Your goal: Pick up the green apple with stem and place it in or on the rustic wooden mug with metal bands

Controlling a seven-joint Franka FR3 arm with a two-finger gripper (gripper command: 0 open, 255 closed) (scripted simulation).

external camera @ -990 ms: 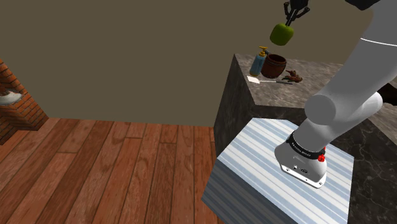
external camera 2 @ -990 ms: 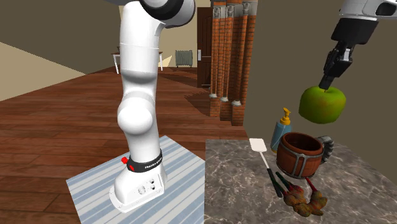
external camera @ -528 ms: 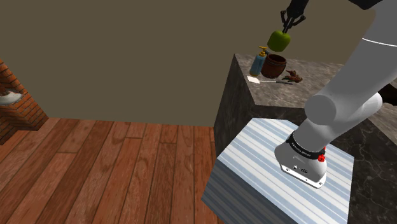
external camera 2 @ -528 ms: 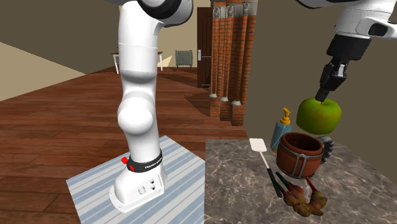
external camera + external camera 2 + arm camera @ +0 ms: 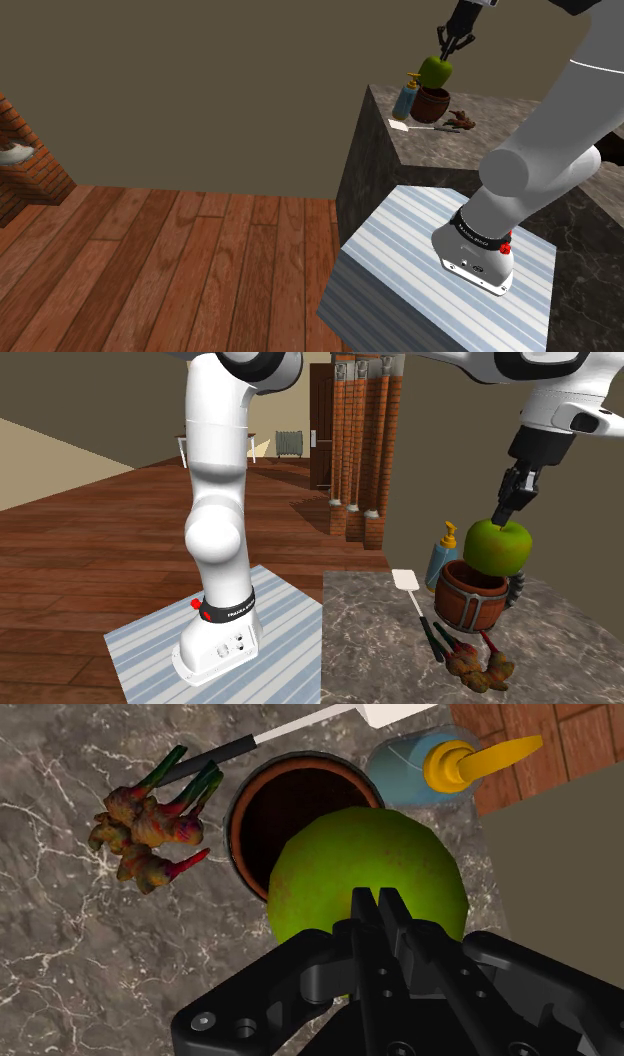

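A green apple (image 5: 497,545) hangs by its stem from my gripper (image 5: 503,515), whose black fingers are shut on the stem. It hangs directly above the open mouth of the brown wooden mug (image 5: 471,596) with dark bands, almost touching the rim. In the shoulder view the apple (image 5: 435,70) sits just over the mug (image 5: 432,104) at the far end of the marble counter. In the wrist view the apple (image 5: 350,874) covers part of the mug's dark opening (image 5: 280,814), and my gripper (image 5: 378,904) is closed above it.
A blue soap bottle with a yellow pump (image 5: 442,555) stands right behind the mug. A white spatula (image 5: 412,592) and a bunch of brown roots (image 5: 478,664) lie on the marble counter (image 5: 370,642) beside it. The striped stand (image 5: 430,270) is below.
My gripper has lowered the apple from well above the counter down to just over the mug's mouth. The fingers stayed shut on the stem.
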